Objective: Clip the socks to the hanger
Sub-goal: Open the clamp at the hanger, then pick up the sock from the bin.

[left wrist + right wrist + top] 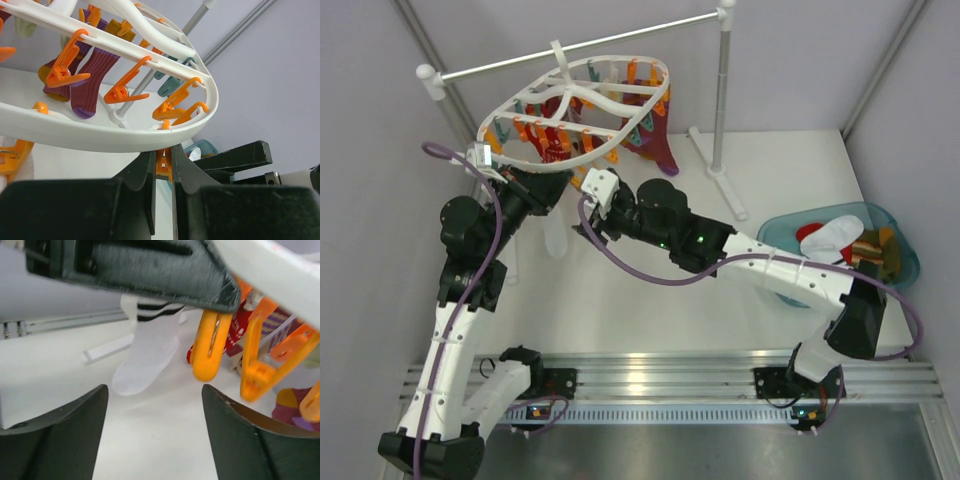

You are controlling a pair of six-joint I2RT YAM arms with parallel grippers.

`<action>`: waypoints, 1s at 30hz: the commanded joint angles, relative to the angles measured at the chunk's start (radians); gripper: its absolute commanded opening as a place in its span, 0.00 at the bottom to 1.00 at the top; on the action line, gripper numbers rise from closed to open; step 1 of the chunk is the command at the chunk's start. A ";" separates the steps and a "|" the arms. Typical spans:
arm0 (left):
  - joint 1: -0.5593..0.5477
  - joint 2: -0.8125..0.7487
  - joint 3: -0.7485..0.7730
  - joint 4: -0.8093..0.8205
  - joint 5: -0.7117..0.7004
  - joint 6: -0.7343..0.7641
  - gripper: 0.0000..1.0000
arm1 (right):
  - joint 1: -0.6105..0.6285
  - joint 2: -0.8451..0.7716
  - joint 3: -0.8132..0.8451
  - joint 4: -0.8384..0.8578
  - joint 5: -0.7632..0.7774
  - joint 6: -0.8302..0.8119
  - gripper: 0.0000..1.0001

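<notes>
The white oval hanger [520, 100] hangs from the rod with many orange and teal clips. My left gripper [545, 182] is under its near rim [125, 135], shut on an orange clip [167, 162]. A white sock with black stripes [150, 350] hangs just below it, and its top is hidden behind the left gripper's finger [150, 270]. It also shows in the top view [556, 235]. My right gripper [578, 192] is beside it, open and empty [154, 390]. A maroon sock [655, 140] and a purple-maroon sock [87, 75] hang clipped.
The rail stand [720, 100] stands behind the hanger, with its foot on the table at the back. A translucent blue basin [905, 262] at the right holds a white sock [832, 238], a red one and a yellowish one. More orange clips [207, 350] dangle close by.
</notes>
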 commanded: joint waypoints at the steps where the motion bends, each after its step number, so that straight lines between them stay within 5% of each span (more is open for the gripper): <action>1: 0.007 -0.003 0.006 0.038 -0.047 0.013 0.00 | -0.016 -0.119 -0.033 -0.091 -0.079 0.035 0.78; 5: 0.007 -0.003 0.006 0.032 -0.047 0.021 0.00 | -0.086 -0.217 -0.125 -0.202 -0.202 0.063 0.99; 11: 0.007 -0.007 0.001 0.031 -0.042 0.030 0.00 | -0.298 -0.362 -0.223 -0.375 -0.369 0.094 1.00; 17: 0.007 -0.007 -0.002 0.031 -0.038 0.030 0.00 | -0.652 -0.513 -0.313 -0.648 -0.565 -0.065 1.00; 23: 0.007 -0.007 -0.010 0.031 -0.029 0.024 0.00 | -1.211 -0.551 -0.390 -0.920 -0.682 -0.427 1.00; 25: 0.007 -0.010 -0.007 0.031 -0.027 0.027 0.00 | -1.301 -0.517 -0.393 -1.006 -0.661 -0.559 0.97; 30: 0.007 -0.016 -0.002 0.031 -0.024 0.036 0.00 | -1.473 -0.299 -0.332 -1.115 -0.486 -0.747 0.73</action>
